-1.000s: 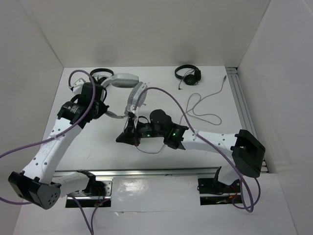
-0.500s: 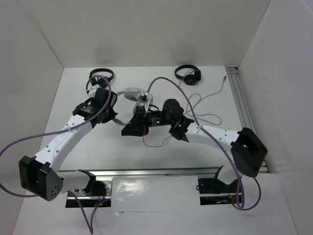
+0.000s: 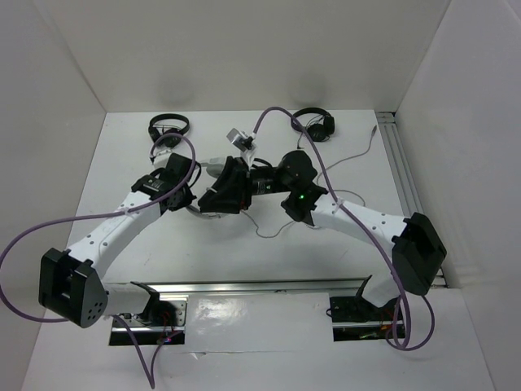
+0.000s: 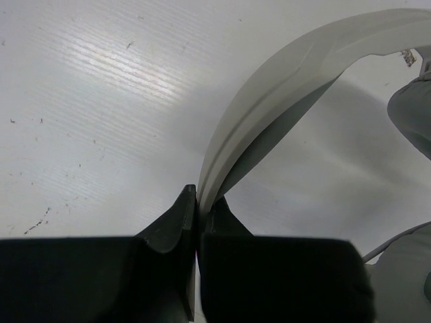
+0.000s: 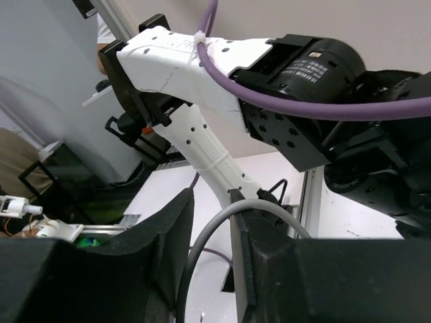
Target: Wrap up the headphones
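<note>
Early stage, by look of it.
- Headphones [image 4: 269,101] sat mid-table between arms, largely hidden under them in top view.
- Left gripper [image 4: 197,202] pressed together on headband edge.
- Right gripper [image 5: 212,202] stood part spread; cable [image 5: 202,232] ran loose through gap.
- No turns of cable seen on band.
- Much cable lay slack across table [image 3: 163,252] toward right rail.
- Left, likely: nearly all winding, plus securing plug end.
- Containers: none in view.
</note>
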You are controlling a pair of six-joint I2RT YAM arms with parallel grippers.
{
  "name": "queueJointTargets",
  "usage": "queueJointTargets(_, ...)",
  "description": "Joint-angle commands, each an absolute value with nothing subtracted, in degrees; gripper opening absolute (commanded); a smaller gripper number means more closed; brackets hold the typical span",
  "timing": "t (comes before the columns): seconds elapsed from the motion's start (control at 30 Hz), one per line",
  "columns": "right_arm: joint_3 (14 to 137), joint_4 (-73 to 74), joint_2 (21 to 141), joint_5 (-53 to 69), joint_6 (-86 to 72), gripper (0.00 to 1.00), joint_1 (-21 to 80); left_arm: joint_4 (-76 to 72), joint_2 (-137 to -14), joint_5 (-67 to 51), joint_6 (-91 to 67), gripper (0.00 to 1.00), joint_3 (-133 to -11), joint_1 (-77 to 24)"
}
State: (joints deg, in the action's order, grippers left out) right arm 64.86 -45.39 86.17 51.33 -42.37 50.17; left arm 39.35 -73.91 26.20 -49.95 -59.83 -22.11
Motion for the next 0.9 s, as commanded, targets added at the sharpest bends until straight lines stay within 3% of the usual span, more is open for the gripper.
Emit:
queueJointTargets(0.0,69.25,-49.31,83.41,52.21,-43.77,0.34,48.35,33.75,-73.3,26.81,-49.04,0.0,-59.41,-22.32)
queueJointTargets(0.03,69.87,-47.91,82.89,52.21,-43.77,0.3,47.82,33.05,-73.3,26.11,-48.43,0.0,-58.11,-22.32)
queueJointTargets(0.07,71.44,-46.68,82.88,52.21,-43.77,0.15,46.86,32.52,-73.3,26.1,-48.43,0.0,-57.57,-22.32)
queueJointTargets(0.1,72.5,-45.28,82.88,52.21,-43.07,0.09,46.15,31.91,-72.69,25.32,-47.64,0.0,-56.96,-22.32)
queueJointTargets(0.17,75.92,-36.19,84.63,53.96,-40.36,0.04,44.22,31.29,-72.69,25.31,-47.02,0.0,-56.08,-22.85)
queueJointTargets(0.33,96.04,-6.9,92.97,65.89,-25.0,0.07,40.09,31.29,-70.14,25.31,-45.97,0.0,-53.01,-22.85)
queueJointTargets(0.53,104.41,11.5,100.45,75.21,-15.67,0.16,33.67,28.22,-69.08,20.67,-39.75,0.0,-52.38,-23.99)
queueJointTargets(0.7,100.29,19.06,100.37,79.54,-8.54,0.11,28.75,29.7,-71.97,11.8,-31.83,0.0,-58.16,-25.14)
queueJointTargets(0.8,100.19,24.76,99.76,76.56,-1.35,0.03,27.42,34.27,-74.44,7.92,-25.68,0.0,-63.96,-25.14)
queueJointTargets(0.87,105.1,36.61,102.03,69.02,8.05,0.0,29.08,36.46,-76.37,4.76,-22.0,0.0,-66.43,-25.14)
